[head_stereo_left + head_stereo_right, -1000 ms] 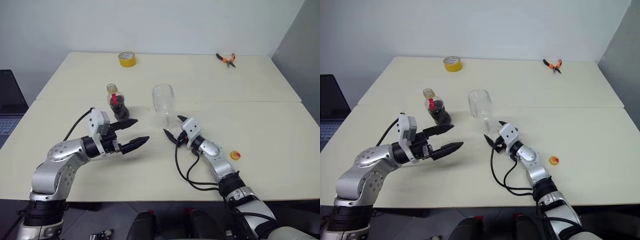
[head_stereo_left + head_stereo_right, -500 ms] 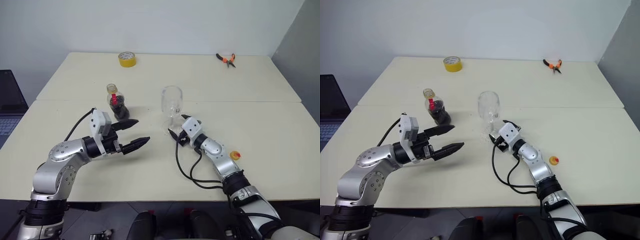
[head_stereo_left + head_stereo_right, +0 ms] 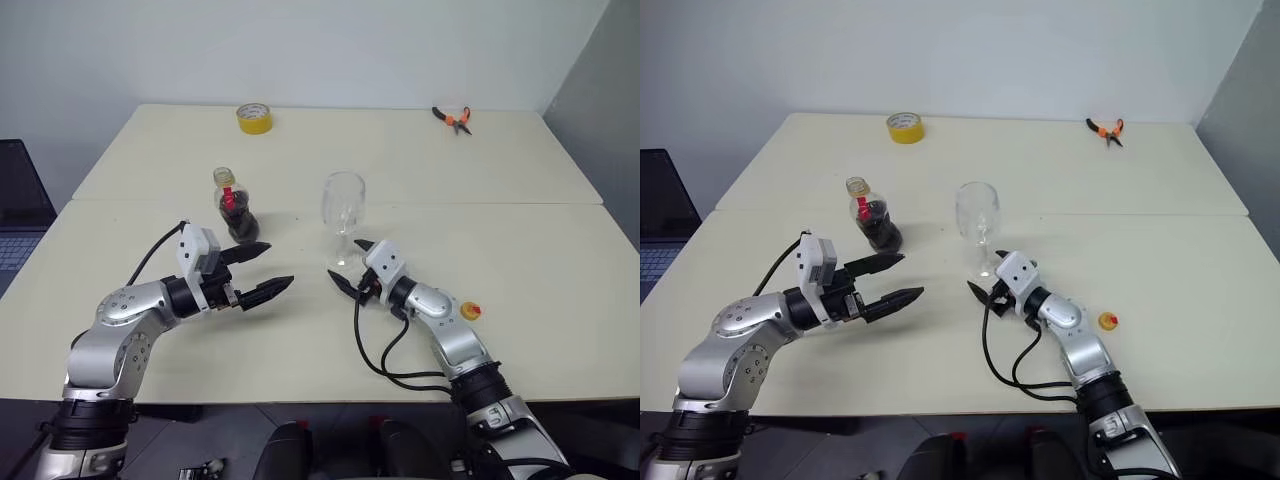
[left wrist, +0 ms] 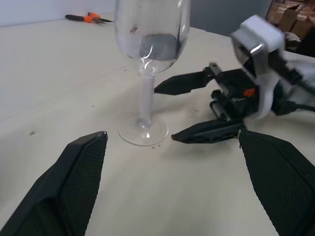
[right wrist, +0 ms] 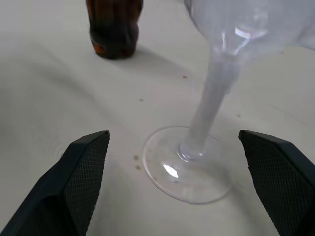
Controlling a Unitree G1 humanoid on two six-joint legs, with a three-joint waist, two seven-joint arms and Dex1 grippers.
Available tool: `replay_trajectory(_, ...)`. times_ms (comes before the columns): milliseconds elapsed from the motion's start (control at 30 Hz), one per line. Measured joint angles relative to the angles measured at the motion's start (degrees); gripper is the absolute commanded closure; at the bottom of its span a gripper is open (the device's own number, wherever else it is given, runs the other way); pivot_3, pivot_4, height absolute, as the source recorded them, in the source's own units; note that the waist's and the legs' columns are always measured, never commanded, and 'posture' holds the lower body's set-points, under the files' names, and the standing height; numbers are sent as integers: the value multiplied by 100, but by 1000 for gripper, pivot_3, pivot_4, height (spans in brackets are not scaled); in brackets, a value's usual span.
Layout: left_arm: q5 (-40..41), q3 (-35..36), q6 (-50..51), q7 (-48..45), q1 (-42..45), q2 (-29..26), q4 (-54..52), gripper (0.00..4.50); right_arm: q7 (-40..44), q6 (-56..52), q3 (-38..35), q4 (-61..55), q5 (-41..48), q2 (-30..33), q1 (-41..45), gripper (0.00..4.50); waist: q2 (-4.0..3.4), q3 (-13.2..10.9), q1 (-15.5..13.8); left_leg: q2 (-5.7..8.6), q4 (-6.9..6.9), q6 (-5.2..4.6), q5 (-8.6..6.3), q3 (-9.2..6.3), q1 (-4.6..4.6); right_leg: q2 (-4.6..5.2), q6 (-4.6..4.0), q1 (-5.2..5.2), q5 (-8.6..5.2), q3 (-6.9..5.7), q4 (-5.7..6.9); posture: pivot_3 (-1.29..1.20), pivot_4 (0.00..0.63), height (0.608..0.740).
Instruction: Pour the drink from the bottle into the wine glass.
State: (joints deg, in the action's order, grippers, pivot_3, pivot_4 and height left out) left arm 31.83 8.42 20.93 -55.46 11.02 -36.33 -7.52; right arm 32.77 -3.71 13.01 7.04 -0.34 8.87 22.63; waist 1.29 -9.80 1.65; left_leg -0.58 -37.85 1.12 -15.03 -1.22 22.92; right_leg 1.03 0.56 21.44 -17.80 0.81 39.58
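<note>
The wine glass (image 3: 343,215), tilted a second ago, now stands upright on the tabletop (image 3: 520,200) as the released right end effector (image 3: 351,268) backs off (bottle (image 3: 235,206) untouched beside the open left end effector (image 3: 260,270)), ready for pouring.

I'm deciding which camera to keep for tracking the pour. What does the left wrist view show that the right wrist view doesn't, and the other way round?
Left wrist view alone: the right gripper, fingers open beside the stem, and the orange pliers far back. Right wrist view alone: the bottle, its lower part dark with the drink. Both: the wine glass standing upright on the table, its foot flat.
</note>
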Motion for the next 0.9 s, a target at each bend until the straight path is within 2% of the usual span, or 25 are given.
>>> replay_trajectory(200, -195, 146, -227, 561, -315, 317, -74, 0, 158, -1030, -84, -1535, 425, 507, -664, 17, 0, 0, -9, 1, 0, 0, 0, -1, 2, 2, 0, -1, 0, -1, -6, 0, 150, 740)
replay_trajectory(333, -622, 439, -806, 1481, -691, 939, -74, 0, 349, -1750, -421, -3075, 1012, 1058, -1338, 17, 3, 0, -23, 1, 0, 0, -2, -3, 5, 4, 2, -4, 0, -3, -14, 0, 150, 740)
replay_trajectory(467, -1230, 487, -1483, 2402, -749, 1492, 138, 0, 502, -2267, -768, -4093, 1717, 1428, -1590, 17, 7, 1, -33, 0, 0, -1, -1, -10, 1, 2, 2, -9, 0, -12, -12, 0, 150, 740)
replay_trajectory(600, -1930, 553, -2043, 3312, -447, 1668, 452, 0, 695, -2772, -856, -4579, 2380, 1730, -1642, 17, 11, 2, -43, 2, 0, -1, -2, -12, 3, 2, 2, -12, 0, -15, -15, 0, 150, 740)
replay_trajectory(667, -2081, 551, -2011, 3614, -172, 1741, 624, 0, 685, -2895, -860, -4613, 2471, 1829, -1632, 17, 11, 2, -49, 6, -1, -1, -2, -11, 3, 3, 3, -13, 0, -15, -16, 0, 150, 740)
replay_trajectory(900, -2347, 311, -1655, 3918, 600, 1766, 1326, 0, 467, -3092, -858, -4749, 2645, 1867, -1359, 17, 17, 2, -66, 6, -1, -1, -1, -11, 5, 1, 4, -12, 0, -17, -17, 0, 150, 740)
